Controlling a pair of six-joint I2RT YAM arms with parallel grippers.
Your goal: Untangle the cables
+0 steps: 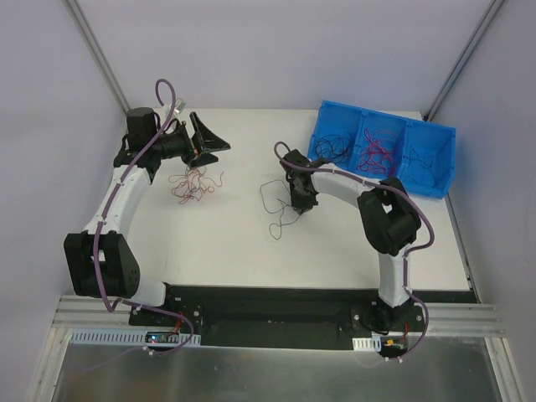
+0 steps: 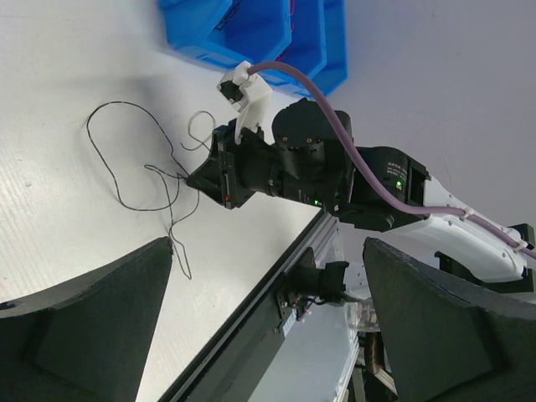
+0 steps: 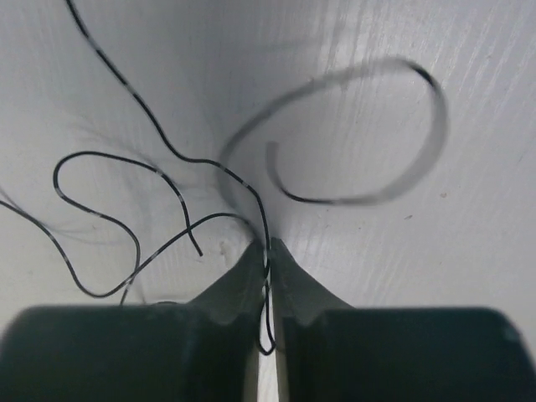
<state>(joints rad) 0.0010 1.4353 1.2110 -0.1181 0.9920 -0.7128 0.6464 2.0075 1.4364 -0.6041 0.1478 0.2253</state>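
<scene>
A loose black cable (image 1: 280, 205) lies curled on the white table near its middle. My right gripper (image 1: 303, 203) is down at the table and shut on this cable. In the right wrist view the fingertips (image 3: 251, 260) pinch a strand of the black cable (image 3: 167, 151), and a small loop hangs down between the jaws. A tangle of red and black cables (image 1: 193, 186) lies further left. My left gripper (image 1: 213, 138) hovers open high above the table, behind that tangle, holding nothing. The left wrist view looks past its wide-apart gripper (image 2: 268, 318) at the black cable (image 2: 134, 167).
A blue three-compartment bin (image 1: 381, 151) holding more red and black wires stands at the back right, close behind the right arm. It also shows in the left wrist view as the blue bin (image 2: 251, 33). The table's near edge has a black rail (image 1: 276, 301).
</scene>
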